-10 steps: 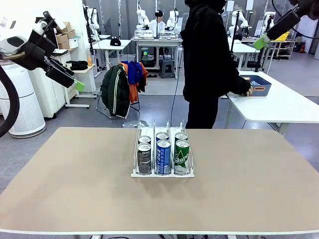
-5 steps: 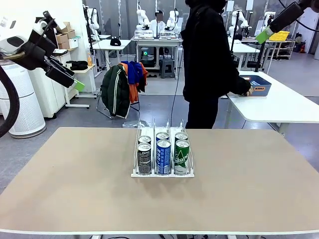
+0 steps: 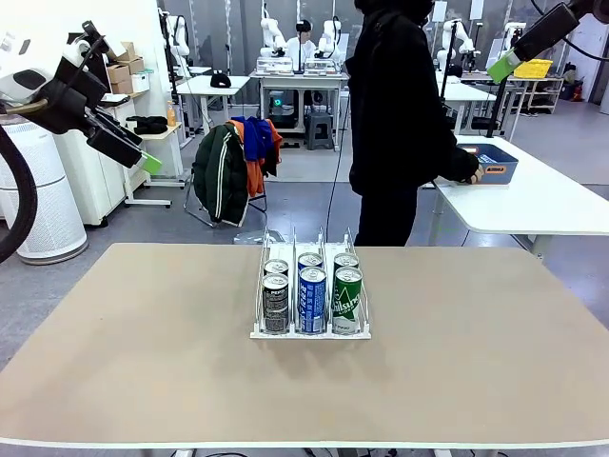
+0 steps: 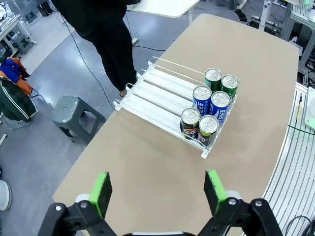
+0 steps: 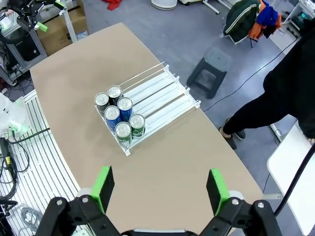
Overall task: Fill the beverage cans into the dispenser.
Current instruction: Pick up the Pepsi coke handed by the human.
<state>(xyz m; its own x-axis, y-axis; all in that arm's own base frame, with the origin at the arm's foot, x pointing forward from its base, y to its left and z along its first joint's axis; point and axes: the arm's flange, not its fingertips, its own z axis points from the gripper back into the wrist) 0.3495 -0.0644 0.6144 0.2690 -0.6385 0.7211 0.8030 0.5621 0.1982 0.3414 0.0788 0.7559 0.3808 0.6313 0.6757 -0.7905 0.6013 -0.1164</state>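
A bare desk [image 3: 143, 381] and a person [image 3: 395, 114] at its far side, turned to a blue tub [image 3: 497, 164] on the next table; what the tub holds cannot be made out. Both arms hang high over the desk, left fingers [image 4: 102, 192] and right fingers [image 5: 215, 191] spread wide and empty. The dispenser [image 3: 309, 334] sits mid-desk, its three lanes running near to far. Six cans [image 3: 312, 300] stand upright at its near lip, two to a lane: black left, blue middle, green right. The far stretch of every lane is free. No loose can lies within reach, so the next one likely comes from the person. It should be gripped round its body, kept upright, lowered between the wires behind the matching pair, and released only once it is seated.
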